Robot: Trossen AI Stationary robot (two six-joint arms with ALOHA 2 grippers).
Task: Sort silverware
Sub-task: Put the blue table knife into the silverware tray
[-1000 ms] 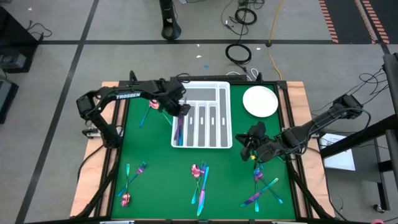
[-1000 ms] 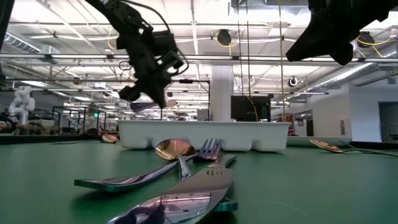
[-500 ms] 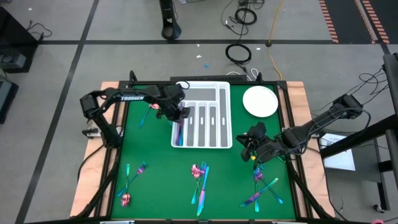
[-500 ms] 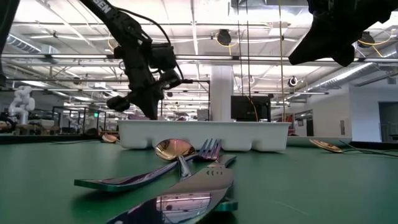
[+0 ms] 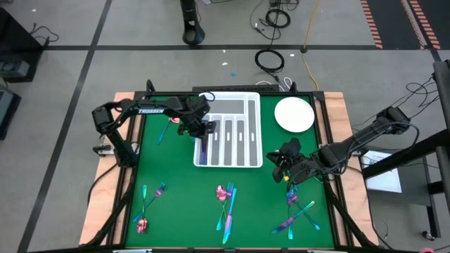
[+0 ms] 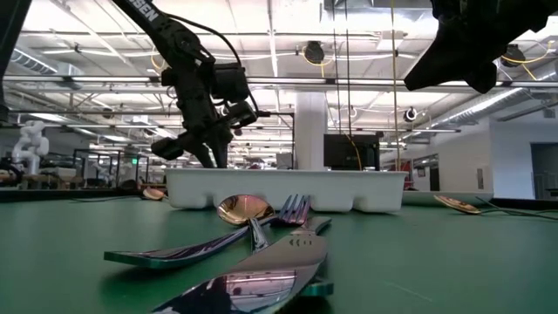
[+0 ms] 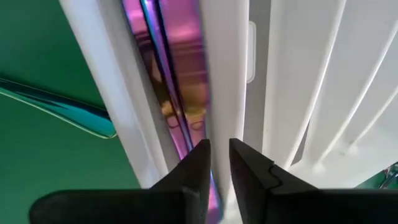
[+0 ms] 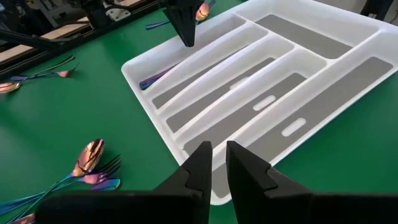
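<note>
While the left gripper (image 5: 203, 128) hangs low over the outermost long slot on the left-arm side of the white tray (image 5: 251, 104), its fingertips (image 7: 198, 163) stand only a sliver apart and pinch nothing. Right beneath them lies a purple-pink piece of silverware (image 7: 177, 74), flat in that slot, its length running along the channel; from above it shows as a thin violet line (image 5: 203, 149) reaching toward the tray's near end. Just outside the tray wall a teal utensil (image 7: 59, 107) rests on the green mat (image 5: 183, 186).

Over on the other side, the right gripper (image 5: 280, 169) waits above the mat just off the tray's near corner, fingers nearly together with a narrow gap, nothing between them.

Farther out, loose silverware sits in clusters along the near edge: one near the left corner (image 5: 149, 204), one in the middle (image 5: 226, 204), one under the right arm (image 5: 299, 211). A round white plate (image 5: 294, 114) sits beside the tray's far end.
</note>
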